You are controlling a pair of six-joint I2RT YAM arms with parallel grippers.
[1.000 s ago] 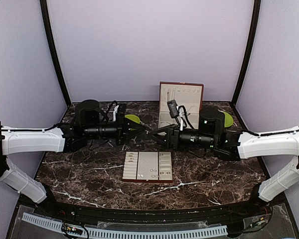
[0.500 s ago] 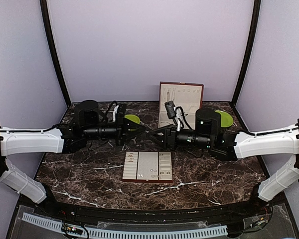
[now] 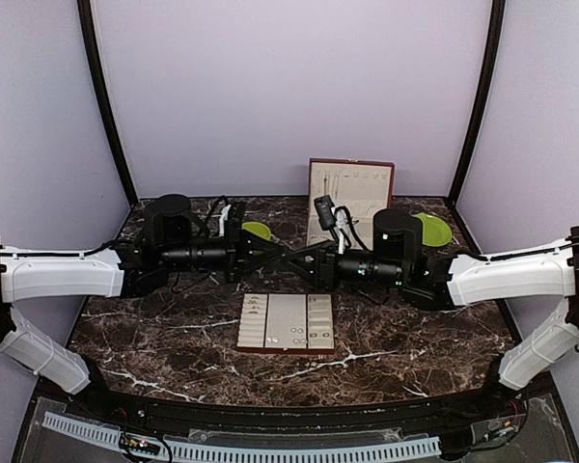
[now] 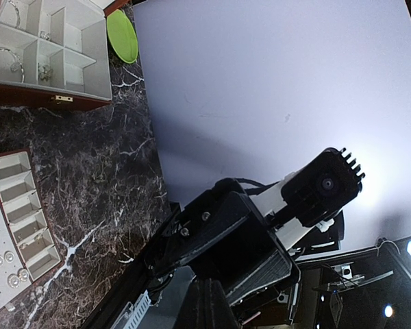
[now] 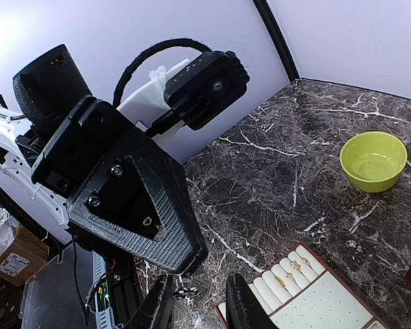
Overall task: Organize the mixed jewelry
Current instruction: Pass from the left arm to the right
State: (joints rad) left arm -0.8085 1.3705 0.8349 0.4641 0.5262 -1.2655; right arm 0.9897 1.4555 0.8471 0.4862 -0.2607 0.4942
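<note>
Top view: left gripper [image 3: 276, 253] and right gripper [image 3: 296, 260] meet tip to tip above the tray [image 3: 288, 313], where tiny jewelry [image 3: 296, 337] lies; left wrist view: more jewelry in the box [image 4: 89, 104]; right wrist view: left gripper's jaws together on a silvery piece [image 5: 185, 293], right gripper's jaws apart around it.

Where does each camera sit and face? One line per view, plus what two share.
Top external: above and behind, looking down on the marble table; both arms show, left gripper and right gripper tip to tip mid-table.
Left wrist: faces right, at the right gripper; own fingers at bottom edge.
Right wrist: faces left, at the left gripper, a tiny silvery piece at its tip; own fingers below.
Both wrist views share the tray.
</note>
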